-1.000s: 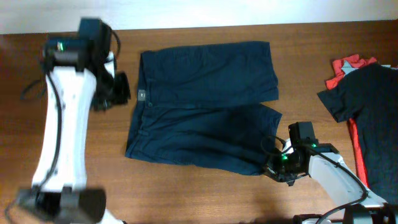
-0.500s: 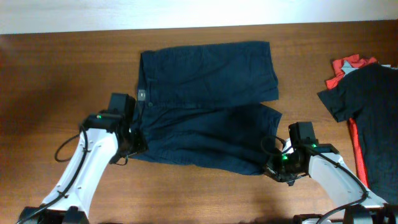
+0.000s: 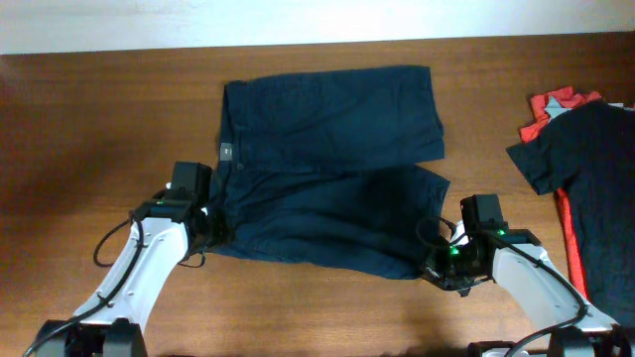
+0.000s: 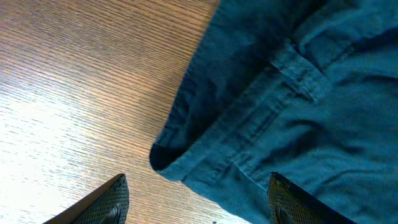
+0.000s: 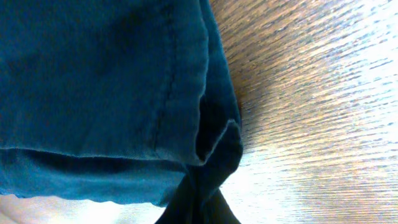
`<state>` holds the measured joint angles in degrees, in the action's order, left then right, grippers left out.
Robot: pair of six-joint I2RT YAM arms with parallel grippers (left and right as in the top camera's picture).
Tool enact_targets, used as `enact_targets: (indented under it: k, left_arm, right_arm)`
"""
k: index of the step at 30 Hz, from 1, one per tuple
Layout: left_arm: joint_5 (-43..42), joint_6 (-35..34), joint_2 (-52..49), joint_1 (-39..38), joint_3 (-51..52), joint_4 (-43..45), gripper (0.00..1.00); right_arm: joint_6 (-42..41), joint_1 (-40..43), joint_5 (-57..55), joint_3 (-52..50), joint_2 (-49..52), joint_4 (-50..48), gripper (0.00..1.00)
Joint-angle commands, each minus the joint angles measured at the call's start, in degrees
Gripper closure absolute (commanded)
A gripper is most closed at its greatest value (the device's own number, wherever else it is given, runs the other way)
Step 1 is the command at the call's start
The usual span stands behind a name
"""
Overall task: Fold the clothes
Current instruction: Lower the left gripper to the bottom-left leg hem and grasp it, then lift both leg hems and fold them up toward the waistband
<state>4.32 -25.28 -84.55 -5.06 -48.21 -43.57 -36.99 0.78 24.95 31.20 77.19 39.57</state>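
The dark navy shorts (image 3: 327,169) lie spread flat in the middle of the counter (image 3: 99,109), waistband toward the left arm and both legs toward the right.

The right claw (image 3: 442,266) is pinching the hem corner of the near leg; its wrist view shows the cloth bunched between the fingers. The left claw (image 4: 198,202) is spread wide around the near corner of the waistband, with one finger over bare wood and the other over the cloth, and it has not gripped anything.

The step in hand looks like taking the matching corner for a fold. To do it well, the left claw should settle low enough to catch both layers of the waistband, not just the top lip, and close squarely on the corner. Both arms should then lift together and carry the near edge over to the far edge, keeping the cloth taut so no wrinkle is trapped.

No container is in view — only a black shirt (image 3: 595,169) over a red garment (image 3: 556,104), well apart at the right edge of the counter.
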Motion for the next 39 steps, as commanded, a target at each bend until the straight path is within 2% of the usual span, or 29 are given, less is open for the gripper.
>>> enact_targets:
  k: [1,15,21,25,29,32,39]
  left_arm:
    - [-0.48,0.87,-2.84,1.77,0.59,0.81,0.29]
    - [-1.77,0.63,-11.58,1.86,0.59,5.42,0.3]
    - [-2.16,0.46,-12.09,1.86,0.59,5.4,0.47]
    - [-2.12,0.46,-12.09,1.86,0.59,5.27,0.68]
    - [-1.97,0.48,-12.09,1.86,0.59,4.68,0.96]
    - [-1.99,0.46,-12.09,1.86,0.55,2.71,0.99]
    - [-2.6,0.48,-11.91,1.86,-2.12,-7.37,0.99]
  right_arm:
    - [0.57,0.37,-0.72,-0.2,-0.22,0.0,0.96]
    - [0.57,0.37,-0.72,-0.2,-0.22,0.0,0.96]
    - [0.57,0.37,-0.7,-0.2,-0.22,0.0,0.95]
    - [0.57,0.37,-0.72,-0.2,-0.22,0.0,0.96]
    - [0.57,0.37,-0.66,-0.17,-0.22,-0.02,0.96]
    - [4.28,0.37,1.03,1.18,-0.24,0.74,0.96]
    - [10.25,0.37,-8.66,15.39,-0.24,17.92,0.96]
